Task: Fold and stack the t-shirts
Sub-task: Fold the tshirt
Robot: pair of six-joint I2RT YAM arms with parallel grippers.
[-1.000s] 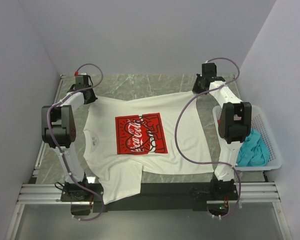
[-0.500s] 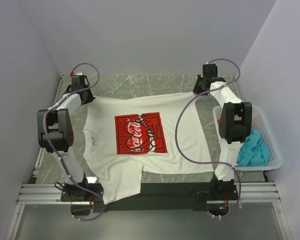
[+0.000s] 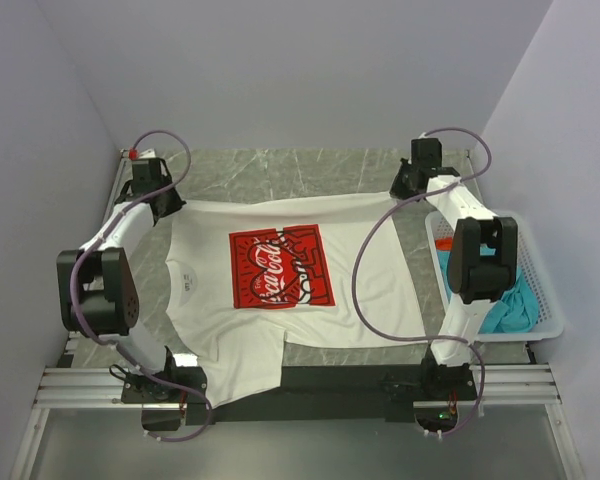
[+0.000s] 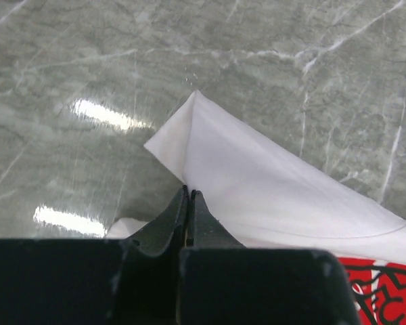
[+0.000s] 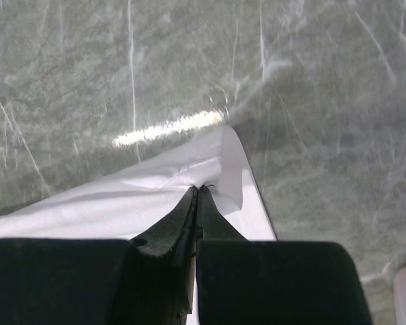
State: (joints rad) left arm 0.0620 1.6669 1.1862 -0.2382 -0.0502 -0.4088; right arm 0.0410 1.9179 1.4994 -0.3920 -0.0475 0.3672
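A white t-shirt with a red square Coca-Cola print lies spread on the marble table, collar to the left. My left gripper is shut on its far left corner, the jaws pinched together on the cloth. My right gripper is shut on the far right corner, with the fabric puckered at the tips. The far edge runs taut between the two grippers. A teal t-shirt lies crumpled in the basket, with a bit of red-orange cloth beside it.
A white mesh basket stands at the table's right edge, beside the right arm. The shirt's near part hangs over the table's front edge between the arm bases. Bare marble lies behind the shirt, and walls close in on three sides.
Both arms have swung outward, the left one to the left and the right one to the right. The shirt's far edge is pulled straighter between the two corners.
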